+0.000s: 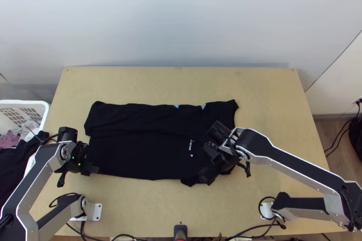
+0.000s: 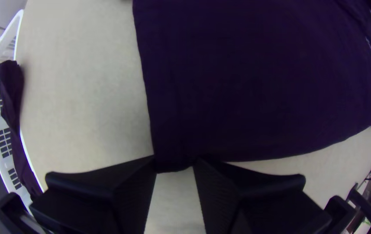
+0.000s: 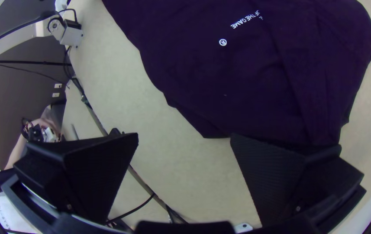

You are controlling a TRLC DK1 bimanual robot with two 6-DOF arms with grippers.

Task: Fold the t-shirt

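Bare worktop [image 1: 145, 205] borders the t-shirt [image 1: 135, 150] near and far, its near-left corner between the left hand's [image 1: 89, 170] slightly parted fingers, the right hand [image 1: 206, 163] wide open, gripping nothing.

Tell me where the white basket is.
In the top view, the white basket stands at the far left, beside the table, dark cloth draped over its rim.

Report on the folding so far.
Done: the t-shirt's far side looks folded inward. In hand: nothing clearly; the left gripper straddles its near-left corner, the right gripper open by its near-right end. Left: the near side, unfolded, then probably the ends.
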